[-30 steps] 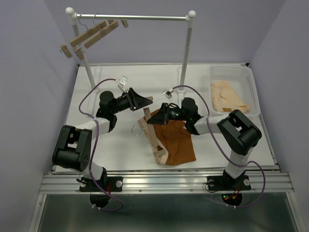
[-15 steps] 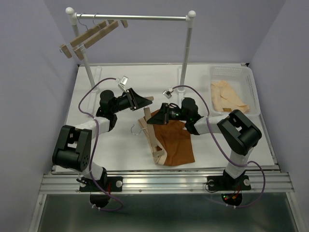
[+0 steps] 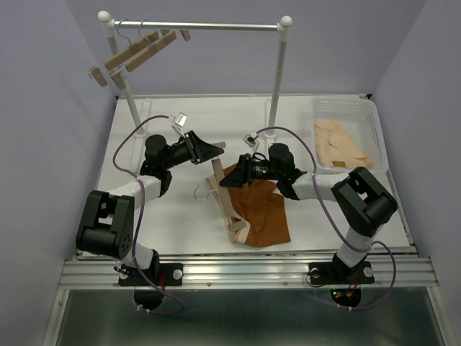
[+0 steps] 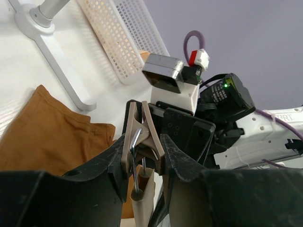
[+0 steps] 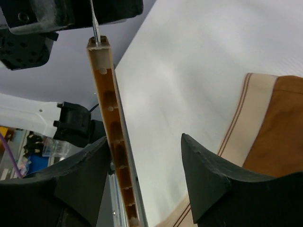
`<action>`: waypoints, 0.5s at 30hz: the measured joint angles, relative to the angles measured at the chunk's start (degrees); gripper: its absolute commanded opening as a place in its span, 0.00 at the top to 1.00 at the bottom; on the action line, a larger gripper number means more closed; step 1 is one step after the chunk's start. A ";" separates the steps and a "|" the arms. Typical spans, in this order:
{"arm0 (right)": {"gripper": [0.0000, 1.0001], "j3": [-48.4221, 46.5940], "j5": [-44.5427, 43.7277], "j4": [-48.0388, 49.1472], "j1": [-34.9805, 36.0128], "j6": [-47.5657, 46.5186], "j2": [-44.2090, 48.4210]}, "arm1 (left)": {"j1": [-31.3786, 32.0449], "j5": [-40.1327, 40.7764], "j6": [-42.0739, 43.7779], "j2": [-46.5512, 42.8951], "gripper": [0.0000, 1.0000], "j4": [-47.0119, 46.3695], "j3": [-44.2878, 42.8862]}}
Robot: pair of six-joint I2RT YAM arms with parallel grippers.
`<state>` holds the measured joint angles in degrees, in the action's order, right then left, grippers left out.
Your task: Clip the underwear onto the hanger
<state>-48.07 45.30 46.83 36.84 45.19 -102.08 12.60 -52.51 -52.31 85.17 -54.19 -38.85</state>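
Note:
The hanger [image 3: 226,202] lies slanted at the table's middle, its wire hook [image 3: 199,192] pointing left. My left gripper [image 3: 214,151] is shut on the wooden clip [image 4: 142,135] at the hanger's far end, pinching its two arms together. The rust-brown underwear [image 3: 264,213] lies flat to the right of the bar, with its beige waistband [image 5: 246,123] along the hanger. My right gripper [image 3: 225,180] hovers over the underwear's far corner, open; the hanger bar [image 5: 111,137] runs just inside its left finger [image 5: 80,179]. Nothing is held between the right jaws.
A white clothes rack [image 3: 194,26] stands at the back with spare wooden hangers [image 3: 137,50] on its left end and a post [image 3: 276,86] near the arms. A white basket [image 3: 372,122] holding a cream garment [image 3: 338,143] sits at the back right.
The right gripper's jaws have opened. The left gripper has closed on the clip and shifted slightly left, turning the hanger a little.

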 measured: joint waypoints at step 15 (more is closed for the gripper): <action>0.30 3.96 -26.51 -27.87 -0.02 -18.99 14.38 | -3.13 -1.46 -0.85 1.97 1.00 -6.43 8.09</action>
<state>-44.12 18.79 18.96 36.82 26.20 -87.70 9.47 -53.98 -53.17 87.13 -60.62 -30.76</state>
